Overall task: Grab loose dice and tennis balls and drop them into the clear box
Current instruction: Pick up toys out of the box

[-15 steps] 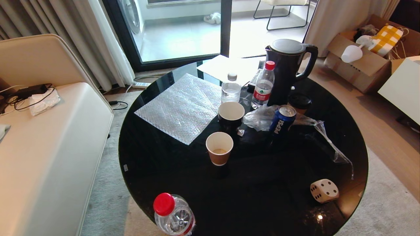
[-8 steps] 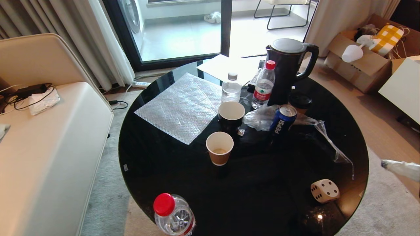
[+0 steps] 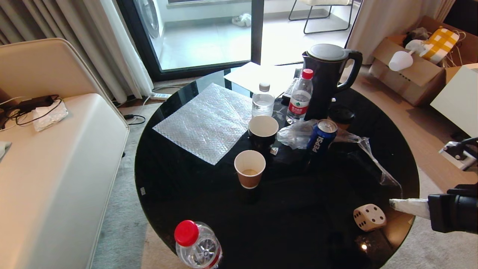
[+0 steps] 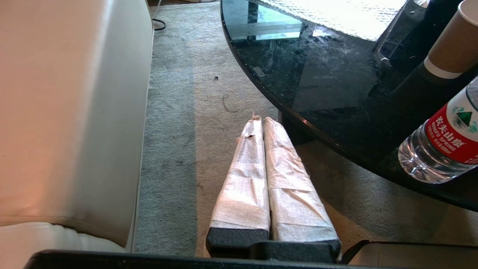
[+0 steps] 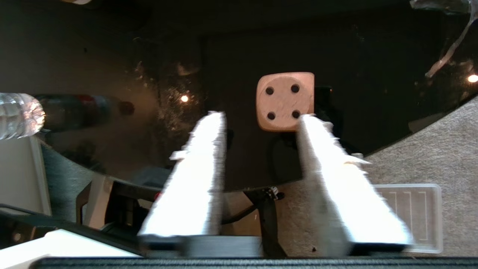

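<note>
Right gripper (image 5: 261, 116) arrived, fingers apart | apparently beside tan die (image 3: 369, 217)

Each gripper carries two long tapering fingers wrapped in white, cloth-like tape with wrinkled seams and frayed edges. On the left gripper (image 4: 260, 121) the wrapping looks cream, with a small tear near one tip, and both fingers (image 4: 244, 194) spring from squared black blocks on a black housing. The right gripper (image 5: 261, 117) has ragged white fingers (image 5: 194, 175) on a black base, and the head view shows a boxy black wrist body and a thin black cable.
</note>
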Motion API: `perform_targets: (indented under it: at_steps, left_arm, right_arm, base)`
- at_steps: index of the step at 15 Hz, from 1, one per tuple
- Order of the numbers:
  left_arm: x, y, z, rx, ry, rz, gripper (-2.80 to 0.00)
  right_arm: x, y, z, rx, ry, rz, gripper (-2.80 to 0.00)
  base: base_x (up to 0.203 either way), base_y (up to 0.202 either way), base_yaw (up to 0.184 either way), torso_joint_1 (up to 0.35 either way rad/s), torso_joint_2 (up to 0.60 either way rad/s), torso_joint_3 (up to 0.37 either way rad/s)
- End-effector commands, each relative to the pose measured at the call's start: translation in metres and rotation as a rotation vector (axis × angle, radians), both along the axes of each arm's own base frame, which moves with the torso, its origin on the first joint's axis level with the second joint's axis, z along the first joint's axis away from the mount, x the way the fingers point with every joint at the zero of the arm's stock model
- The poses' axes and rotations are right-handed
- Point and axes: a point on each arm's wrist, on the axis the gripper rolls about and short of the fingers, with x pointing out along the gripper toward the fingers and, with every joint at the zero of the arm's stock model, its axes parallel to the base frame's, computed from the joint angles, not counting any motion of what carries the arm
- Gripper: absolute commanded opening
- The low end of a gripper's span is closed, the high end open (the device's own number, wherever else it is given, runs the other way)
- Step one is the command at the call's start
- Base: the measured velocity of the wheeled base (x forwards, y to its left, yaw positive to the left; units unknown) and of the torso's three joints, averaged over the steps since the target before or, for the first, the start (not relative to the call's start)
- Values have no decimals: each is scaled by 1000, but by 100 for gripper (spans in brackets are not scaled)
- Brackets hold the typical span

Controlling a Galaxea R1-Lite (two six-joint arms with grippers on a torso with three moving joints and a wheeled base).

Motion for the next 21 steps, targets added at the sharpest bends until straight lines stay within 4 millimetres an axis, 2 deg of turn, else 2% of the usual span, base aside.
perform_targets:
  at_steps: [1, 5, 8, 14, 21]
  left_arm:
    - [0, 0, 0, 0, 0, 0, -280]
    - [0, 0, 0, 0, 0, 0, -280]
    - [0, 0, 0, 0, 0, 0, -280]
    - [0, 0, 0, 0, 0, 0, -280]
    - [0, 0, 0, 0, 0, 0, -280]
  right_arm:
    - [20, 2, -14, -29, 71, 6, 0]
    - [35, 0, -29, -209, 106, -4, 0]
    - [49, 2, -31, -225, 124, 13, 0]
    - [60, 7, -51, -265, 198, 68, 0]
    - [66, 13, -63, -263, 229, 101, 0]
  base:
    - [0, 0, 0, 0, 0, 0]
    - [0, 0, 0, 0, 0, 0]
    - [0, 0, 0, 0, 0, 0]
    - [0, 0, 0, 0, 0, 0]
    - [0, 0, 0, 0, 0, 0]
